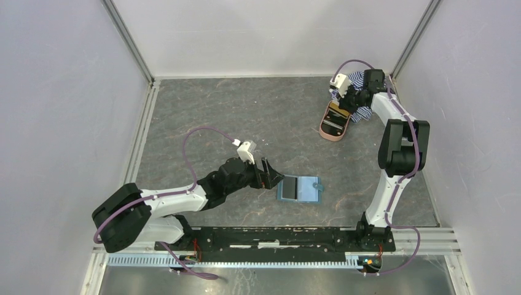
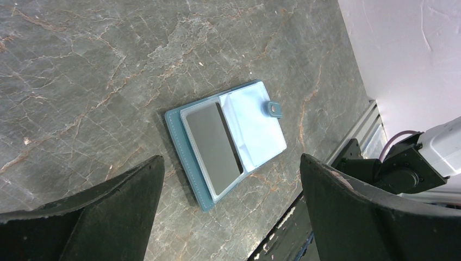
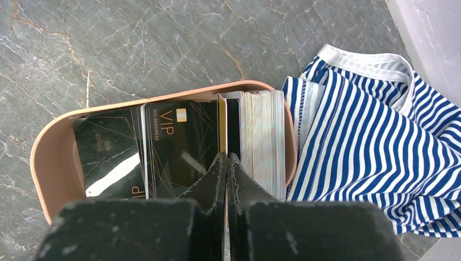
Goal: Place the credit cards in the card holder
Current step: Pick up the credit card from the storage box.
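Seen from above, the left gripper [image 1: 274,174] hovers above the grey stone-look table [image 1: 246,110], jaws spread wide and holding nothing, just left of the teal card holder [image 1: 299,188], which lies open and flat near the front middle. At the far right, the right gripper [image 1: 341,108] reaches into a pink oval case [image 1: 324,130] beside a blue-and-white striped cloth [image 1: 355,78]. The left wrist camera shows the card holder between the two wide-apart fingers [image 2: 108,212], untouched, a grey card [image 2: 212,147] in its left half and the snap tab [image 2: 274,110] at its right. The right wrist camera shows the fingers pinched together on a gold-edged credit card [image 3: 222,125] standing on edge in the case, between black VIP credit cards [image 3: 174,141] and an upright stack of cards [image 3: 263,136].
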Tool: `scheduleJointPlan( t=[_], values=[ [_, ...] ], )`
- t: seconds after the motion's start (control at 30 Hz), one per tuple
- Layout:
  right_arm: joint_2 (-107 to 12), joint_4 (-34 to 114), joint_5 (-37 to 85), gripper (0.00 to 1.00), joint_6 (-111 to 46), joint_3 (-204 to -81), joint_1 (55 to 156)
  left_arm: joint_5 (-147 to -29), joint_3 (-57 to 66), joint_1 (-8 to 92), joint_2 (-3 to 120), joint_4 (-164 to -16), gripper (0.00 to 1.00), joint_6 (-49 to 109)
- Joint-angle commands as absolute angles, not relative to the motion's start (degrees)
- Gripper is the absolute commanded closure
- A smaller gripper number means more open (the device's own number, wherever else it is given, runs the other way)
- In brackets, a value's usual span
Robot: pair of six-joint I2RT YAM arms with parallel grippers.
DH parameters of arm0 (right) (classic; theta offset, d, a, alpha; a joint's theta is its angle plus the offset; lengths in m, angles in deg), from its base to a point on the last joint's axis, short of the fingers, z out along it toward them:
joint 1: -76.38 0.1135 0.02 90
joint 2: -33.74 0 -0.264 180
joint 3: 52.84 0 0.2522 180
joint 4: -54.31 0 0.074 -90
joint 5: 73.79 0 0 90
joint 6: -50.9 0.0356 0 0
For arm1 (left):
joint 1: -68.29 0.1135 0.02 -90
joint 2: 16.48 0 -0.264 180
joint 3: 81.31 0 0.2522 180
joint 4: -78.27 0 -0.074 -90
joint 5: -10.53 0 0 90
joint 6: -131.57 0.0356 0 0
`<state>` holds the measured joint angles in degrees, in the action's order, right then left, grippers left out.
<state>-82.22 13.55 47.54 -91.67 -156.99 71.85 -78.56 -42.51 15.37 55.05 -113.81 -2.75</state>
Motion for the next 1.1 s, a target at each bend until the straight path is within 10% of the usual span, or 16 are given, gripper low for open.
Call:
scheduleJointPlan(
  t=[0.0, 1.07],
  values=[
    [-80.38, 13.62, 47.32, 1.0, -92.91, -157.52, 71.46, -79.1, -42.37, 15.65, 54.49, -115.78, 0.0, -4.79],
    [-87.52, 7.13, 52.23, 0.82, -88.48, -165.63, 70.05, -82.37, -40.94, 15.65, 57.26, -119.23, 0.0, -4.84]
  ],
)
